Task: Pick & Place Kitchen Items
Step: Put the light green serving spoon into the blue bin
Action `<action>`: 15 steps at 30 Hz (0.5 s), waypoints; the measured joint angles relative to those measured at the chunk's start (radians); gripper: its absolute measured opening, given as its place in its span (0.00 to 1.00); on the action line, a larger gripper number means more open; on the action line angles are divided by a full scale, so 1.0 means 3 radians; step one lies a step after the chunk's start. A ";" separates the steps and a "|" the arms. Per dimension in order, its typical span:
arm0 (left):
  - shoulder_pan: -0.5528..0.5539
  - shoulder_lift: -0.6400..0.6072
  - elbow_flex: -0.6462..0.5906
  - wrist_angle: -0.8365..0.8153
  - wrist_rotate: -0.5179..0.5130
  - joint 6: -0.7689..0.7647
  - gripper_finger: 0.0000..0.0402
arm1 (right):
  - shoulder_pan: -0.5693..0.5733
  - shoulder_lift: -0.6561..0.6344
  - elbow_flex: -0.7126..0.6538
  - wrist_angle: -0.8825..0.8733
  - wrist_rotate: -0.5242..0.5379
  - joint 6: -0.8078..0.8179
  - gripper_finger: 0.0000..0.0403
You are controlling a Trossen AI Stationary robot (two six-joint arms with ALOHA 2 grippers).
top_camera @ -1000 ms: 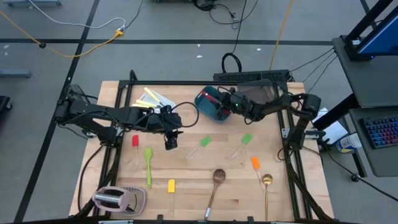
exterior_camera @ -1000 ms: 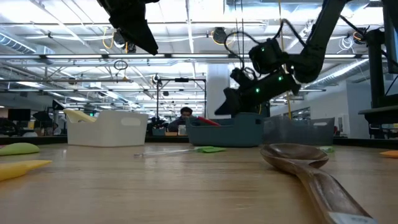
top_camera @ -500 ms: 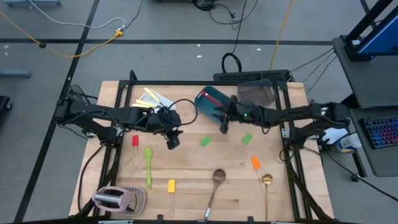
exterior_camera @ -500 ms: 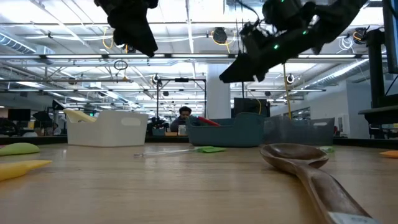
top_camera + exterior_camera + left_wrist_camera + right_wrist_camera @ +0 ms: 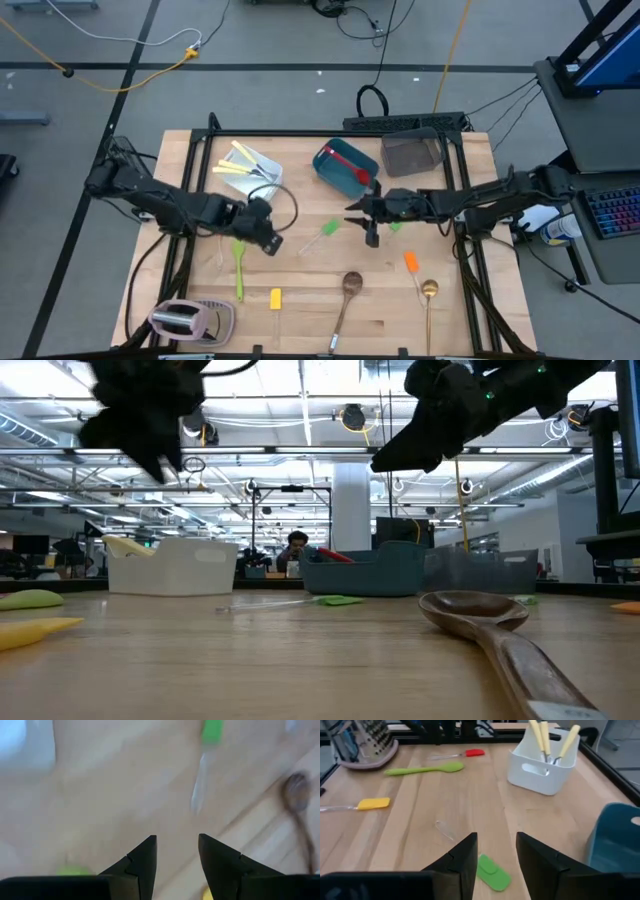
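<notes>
Both claws hang over the wooden table point(image 5: 300, 300) with fingers parted and nothing between them. The left claw point(image 5: 268, 240) is just beside the green spoon point(image 5: 238, 262), above bare table. The right claw point(image 5: 371, 234) hovers between two green spatulas point(image 5: 327, 229), near the teal tub point(image 5: 335, 170). Yellow-handled knives point(image 5: 240, 160) stand in the white tub point(image 5: 540, 777); the wooden spoon point(image 5: 350, 285), gold spoon point(image 5: 429, 292), orange spatula point(image 5: 410, 262) and yellow spatula point(image 5: 276, 298) lie nearer the front edge.

3 tubs point(image 5: 540, 782), 1 purple caddy, 3 knives point(image 5: 540, 735), 4 spoons point(image 5: 351, 283), 5 spatulas point(image 5: 275, 298).
</notes>
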 joint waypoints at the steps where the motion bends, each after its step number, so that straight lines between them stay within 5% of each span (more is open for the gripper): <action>1: -0.0058 0.0000 -0.0036 -0.0036 0.0058 -0.0163 0.37 | 0.0019 0.0001 0.0000 0.0001 0.0001 0.0000 0.31; 15: -0.0565 0.0002 -0.0708 -0.0120 0.0602 -0.1878 0.37 | 0.0049 0.0000 0.0000 0.0030 0.0008 -0.0140 0.30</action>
